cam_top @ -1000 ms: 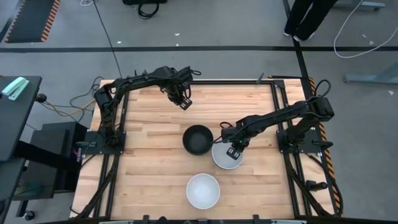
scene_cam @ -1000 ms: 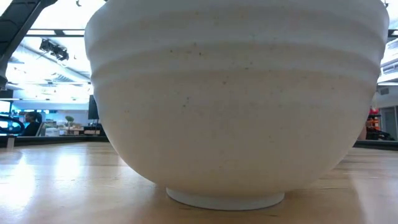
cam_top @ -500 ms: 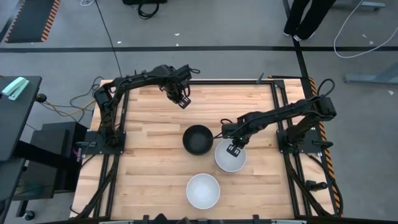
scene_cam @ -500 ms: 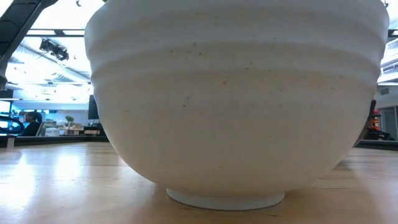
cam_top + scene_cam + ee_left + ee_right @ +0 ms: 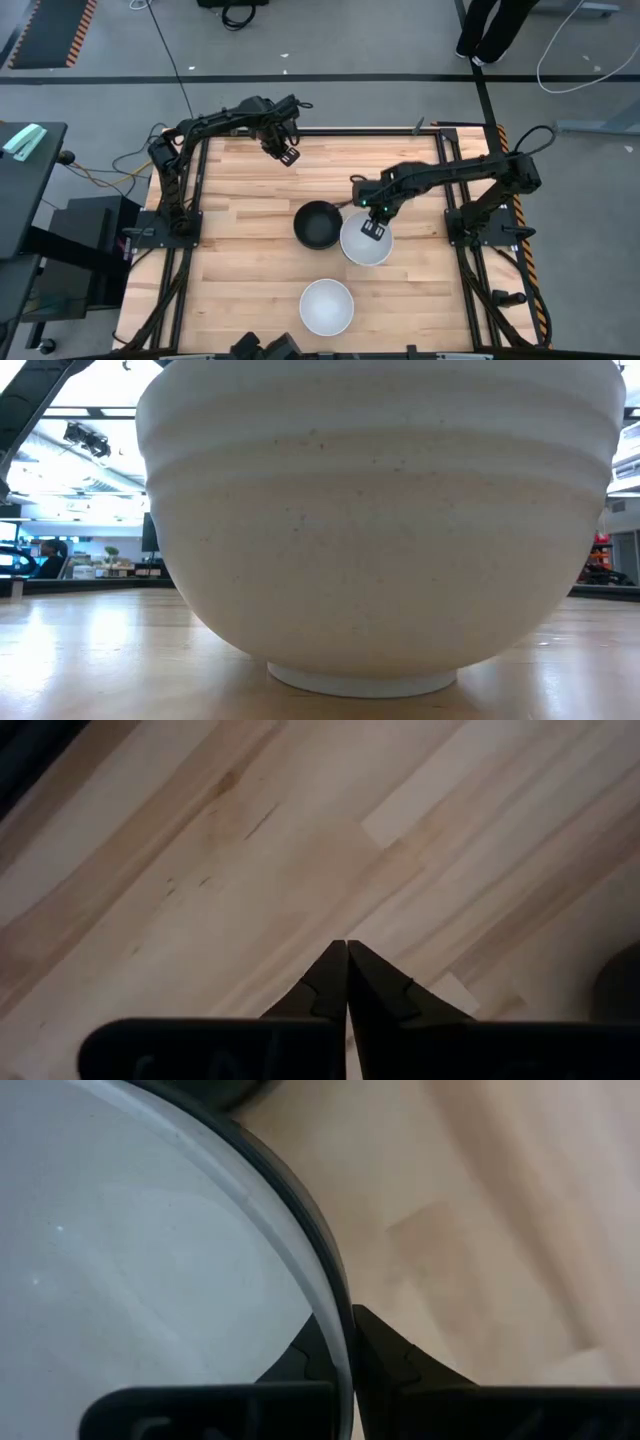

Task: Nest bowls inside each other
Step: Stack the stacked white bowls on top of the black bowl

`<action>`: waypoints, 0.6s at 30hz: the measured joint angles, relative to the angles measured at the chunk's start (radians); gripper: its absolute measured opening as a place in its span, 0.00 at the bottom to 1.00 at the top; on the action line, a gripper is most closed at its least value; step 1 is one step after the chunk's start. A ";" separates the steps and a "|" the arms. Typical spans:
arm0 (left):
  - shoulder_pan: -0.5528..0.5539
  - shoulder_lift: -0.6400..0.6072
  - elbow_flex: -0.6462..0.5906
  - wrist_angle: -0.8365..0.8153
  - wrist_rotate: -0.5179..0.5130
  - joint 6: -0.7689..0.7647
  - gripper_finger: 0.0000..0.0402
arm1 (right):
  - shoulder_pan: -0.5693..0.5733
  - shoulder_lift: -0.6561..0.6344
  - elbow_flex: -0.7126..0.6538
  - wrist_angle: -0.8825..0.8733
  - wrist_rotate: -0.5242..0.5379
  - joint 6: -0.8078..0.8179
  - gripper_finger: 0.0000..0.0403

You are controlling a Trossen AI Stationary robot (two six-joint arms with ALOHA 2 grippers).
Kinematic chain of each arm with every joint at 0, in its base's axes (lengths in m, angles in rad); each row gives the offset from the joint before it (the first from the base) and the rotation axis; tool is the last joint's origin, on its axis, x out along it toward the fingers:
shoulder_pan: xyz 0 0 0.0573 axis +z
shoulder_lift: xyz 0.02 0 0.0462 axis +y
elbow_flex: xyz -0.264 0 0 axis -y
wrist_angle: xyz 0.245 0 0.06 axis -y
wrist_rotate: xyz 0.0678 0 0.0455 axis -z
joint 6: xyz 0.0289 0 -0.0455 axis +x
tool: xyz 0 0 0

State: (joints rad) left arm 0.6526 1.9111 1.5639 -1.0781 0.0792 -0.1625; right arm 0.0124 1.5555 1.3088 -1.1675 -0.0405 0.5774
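Scene: two dark arms work over a butcher-block surface, seen from above with three bowl groups visible.
Right hand: it pinches the far-right rim of a white bowl at mid-surface; the right wrist view shows its two fingers closed on either side of the rim, one inside and one outside.
White bowl detail: a dark edge runs around the white rim in the right wrist view.
Black bowl: it sits at the centre of the surface, just left of the gripped white bowl, the two rims touching or nearly so.
Second white bowl: it stands alone at the near edge, apart from the others, and fills the low view.
Left hand: it waits above the far part of the surface, fingertips pressed together and holding nothing.
Step in hand: judging by the grip, the right arm is carrying or dragging the white bowl toward the black one.
Next move: it calls for lifting the gripped bowl clear of the black bowl's rim, centring it above the opening, then lowering and releasing.
Risk: a rim pinch can let the bowl tilt or slip.
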 joint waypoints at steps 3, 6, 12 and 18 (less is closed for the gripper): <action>0.018 0.000 0.000 -0.001 0.000 0.003 0.07 | -0.038 0.000 0.101 -0.049 0.018 -0.036 0.04; 0.030 0.000 0.000 -0.002 0.000 0.019 0.08 | -0.082 0.003 0.190 -0.071 0.020 -0.072 0.04; 0.051 0.000 0.000 -0.015 0.002 0.044 0.04 | -0.170 0.031 0.320 -0.078 0.018 -0.133 0.04; 0.069 0.000 0.001 -0.105 0.020 0.045 0.02 | -0.213 0.131 0.457 -0.086 -0.013 -0.207 0.04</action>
State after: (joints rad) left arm 0.7221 1.9114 1.5646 -1.1834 0.0989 -0.1175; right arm -0.2006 1.6863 1.7661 -1.2537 -0.0536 0.3709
